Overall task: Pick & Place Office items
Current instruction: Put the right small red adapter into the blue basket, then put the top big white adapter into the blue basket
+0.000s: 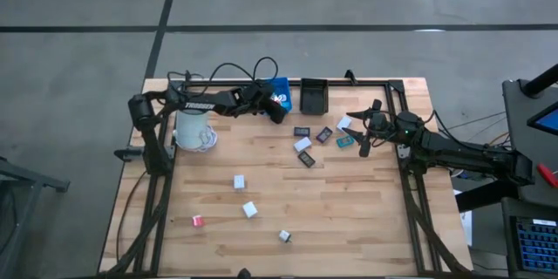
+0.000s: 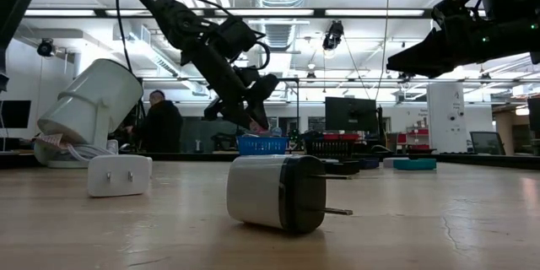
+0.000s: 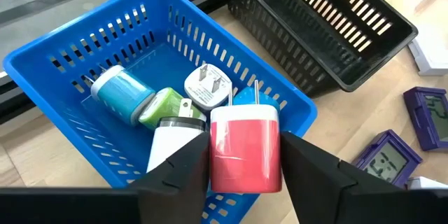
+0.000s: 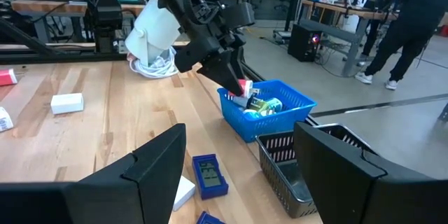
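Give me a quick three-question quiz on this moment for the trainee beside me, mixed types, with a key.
1. True or false: the left gripper holds a red charger over the blue bin.
2. The black bin holds: A) chargers B) nothing visible C) purple clocks.
3. Fill in: the right gripper is ____.

Key: 1 true; 2 B; 3 open, above the flat items near the table's far right.
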### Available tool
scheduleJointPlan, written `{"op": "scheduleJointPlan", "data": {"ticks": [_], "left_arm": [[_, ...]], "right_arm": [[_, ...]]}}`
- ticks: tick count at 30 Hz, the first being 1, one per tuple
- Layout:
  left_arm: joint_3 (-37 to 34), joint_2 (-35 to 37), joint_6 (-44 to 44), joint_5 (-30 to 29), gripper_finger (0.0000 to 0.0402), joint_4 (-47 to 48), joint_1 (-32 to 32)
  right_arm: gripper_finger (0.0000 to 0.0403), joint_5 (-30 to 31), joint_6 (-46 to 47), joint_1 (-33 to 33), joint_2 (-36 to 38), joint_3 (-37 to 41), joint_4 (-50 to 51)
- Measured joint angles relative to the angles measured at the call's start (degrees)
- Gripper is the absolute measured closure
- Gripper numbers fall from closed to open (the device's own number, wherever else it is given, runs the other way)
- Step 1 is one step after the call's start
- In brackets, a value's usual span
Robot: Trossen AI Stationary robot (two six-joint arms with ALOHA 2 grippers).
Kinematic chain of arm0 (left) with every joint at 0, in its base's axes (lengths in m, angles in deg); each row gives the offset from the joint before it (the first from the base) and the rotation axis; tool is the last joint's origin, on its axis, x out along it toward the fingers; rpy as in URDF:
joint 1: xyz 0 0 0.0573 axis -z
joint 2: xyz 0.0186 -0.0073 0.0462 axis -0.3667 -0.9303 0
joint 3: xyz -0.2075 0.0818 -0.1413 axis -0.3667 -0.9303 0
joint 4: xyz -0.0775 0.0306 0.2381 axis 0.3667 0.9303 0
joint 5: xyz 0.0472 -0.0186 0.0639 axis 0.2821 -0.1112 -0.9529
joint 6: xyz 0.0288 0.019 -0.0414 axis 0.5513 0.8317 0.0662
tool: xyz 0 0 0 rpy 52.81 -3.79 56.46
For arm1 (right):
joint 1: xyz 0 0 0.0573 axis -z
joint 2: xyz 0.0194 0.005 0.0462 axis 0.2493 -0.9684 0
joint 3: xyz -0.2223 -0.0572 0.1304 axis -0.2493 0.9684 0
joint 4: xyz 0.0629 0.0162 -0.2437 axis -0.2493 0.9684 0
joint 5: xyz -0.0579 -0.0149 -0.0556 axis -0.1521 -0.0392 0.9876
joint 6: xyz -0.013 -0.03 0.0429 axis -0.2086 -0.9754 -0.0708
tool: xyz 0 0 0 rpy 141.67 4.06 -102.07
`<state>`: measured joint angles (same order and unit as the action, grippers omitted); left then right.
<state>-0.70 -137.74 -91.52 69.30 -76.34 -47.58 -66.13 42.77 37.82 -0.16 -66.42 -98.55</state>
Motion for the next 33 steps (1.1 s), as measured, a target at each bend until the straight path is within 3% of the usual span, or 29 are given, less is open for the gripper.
{"op": "scheduleJointPlan", "data": {"ticks": [8,33], "left_arm": [[0.0,0.0,0.0,0.0,0.0205,0.0,0.0],[1.0,3.0,1.8,1.6,0.0203,-0.4,0.2]], "right_arm": [[0.0147,0.0,0.0,0.0,0.0,0.0,0.0],[0.0147,0.0,0.0,0.0,0.0,0.0,0.0]]}}
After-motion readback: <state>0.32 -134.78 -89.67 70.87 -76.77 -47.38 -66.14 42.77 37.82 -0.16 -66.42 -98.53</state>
